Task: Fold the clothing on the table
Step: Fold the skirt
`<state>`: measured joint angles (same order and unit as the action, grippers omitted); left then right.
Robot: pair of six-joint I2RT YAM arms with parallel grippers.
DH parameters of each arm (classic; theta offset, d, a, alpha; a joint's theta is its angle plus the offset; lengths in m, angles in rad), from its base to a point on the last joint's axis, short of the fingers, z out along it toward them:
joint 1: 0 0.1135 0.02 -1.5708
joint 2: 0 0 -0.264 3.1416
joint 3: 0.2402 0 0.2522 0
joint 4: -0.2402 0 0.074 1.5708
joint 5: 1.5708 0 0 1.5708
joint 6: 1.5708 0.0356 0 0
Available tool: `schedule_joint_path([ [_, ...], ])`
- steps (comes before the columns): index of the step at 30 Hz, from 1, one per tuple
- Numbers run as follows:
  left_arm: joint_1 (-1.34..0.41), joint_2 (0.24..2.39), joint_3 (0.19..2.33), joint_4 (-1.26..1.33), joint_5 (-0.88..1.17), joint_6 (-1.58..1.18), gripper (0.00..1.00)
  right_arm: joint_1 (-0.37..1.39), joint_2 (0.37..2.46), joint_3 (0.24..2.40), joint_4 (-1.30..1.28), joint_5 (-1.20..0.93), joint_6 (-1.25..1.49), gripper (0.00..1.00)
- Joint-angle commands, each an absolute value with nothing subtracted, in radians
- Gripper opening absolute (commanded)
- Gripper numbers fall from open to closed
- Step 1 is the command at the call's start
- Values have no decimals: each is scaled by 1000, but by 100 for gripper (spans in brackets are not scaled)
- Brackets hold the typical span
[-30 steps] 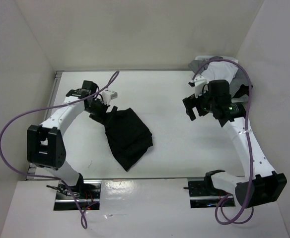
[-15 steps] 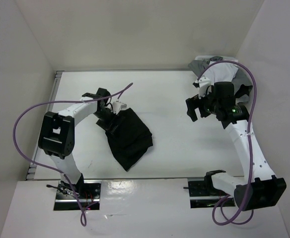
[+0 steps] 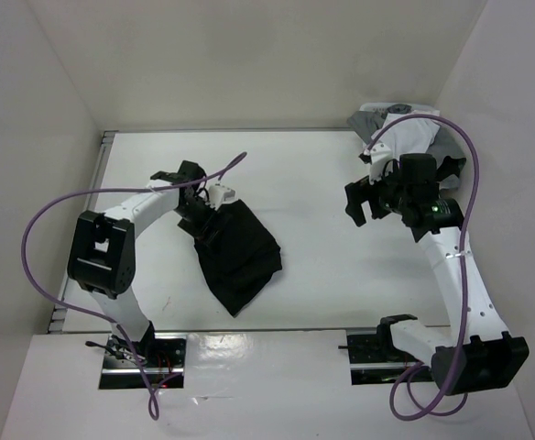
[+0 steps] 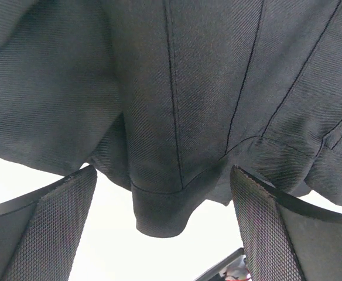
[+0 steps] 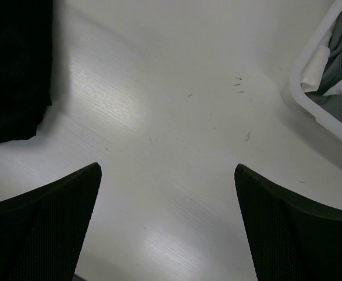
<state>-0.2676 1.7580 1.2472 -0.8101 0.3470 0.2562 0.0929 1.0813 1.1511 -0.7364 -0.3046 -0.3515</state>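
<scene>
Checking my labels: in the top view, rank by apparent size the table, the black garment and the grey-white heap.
1. table
2. black garment
3. grey-white heap, smallest as seen, though the right arm hides part of it.

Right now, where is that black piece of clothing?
In the overhead view, the black clothing lies left of centre on the table, with the open left claw at its far-left corner.
</scene>
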Motion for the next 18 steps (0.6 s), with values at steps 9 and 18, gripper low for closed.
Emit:
schedule_joint_path([
  [9, -284, 1677, 1212, -755, 285, 209, 100, 66, 1037, 1137, -699, -376, -328, 98],
  [18, -284, 1704, 1203, -755, 285, 209, 25, 35, 1017, 1137, -709, -407, -328, 98],
])
